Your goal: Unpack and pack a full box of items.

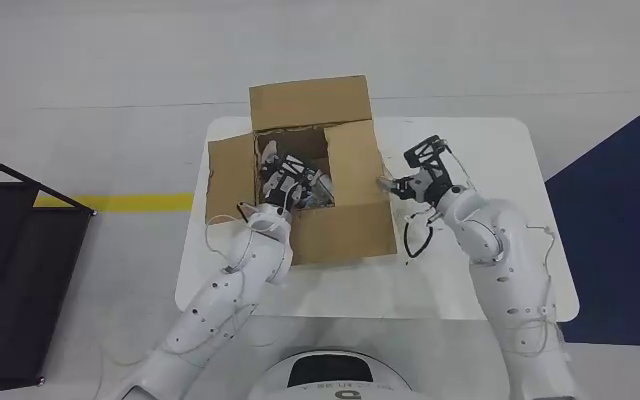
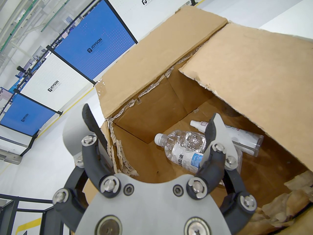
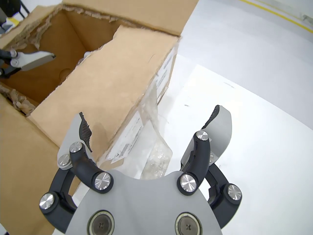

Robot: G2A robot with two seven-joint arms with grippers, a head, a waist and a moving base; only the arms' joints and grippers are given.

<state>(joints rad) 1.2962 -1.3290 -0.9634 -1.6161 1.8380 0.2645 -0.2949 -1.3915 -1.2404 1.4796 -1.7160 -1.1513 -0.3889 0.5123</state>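
White tabletop (image 1: 480,290) carries the box (image 1: 345,232); its clear bottle (image 2: 179,147) lies just below my left gripper (image 2: 150,113), jaws spread, inside the opening. My right gripper (image 3: 150,112), also released, sits just outside the box. I'd shift right, then drop, straddling the bottle's middle, avoiding the flap (image 2: 256,74).

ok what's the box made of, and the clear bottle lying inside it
The box looks like brown corrugated cardboard with a matte finish; its torn edges show ragged, fluted layers. The clear bottle is probably thin transparent plastic: it is glossy with glints, and has a white cap and a paper or film label. Glass can't be fully ruled out.
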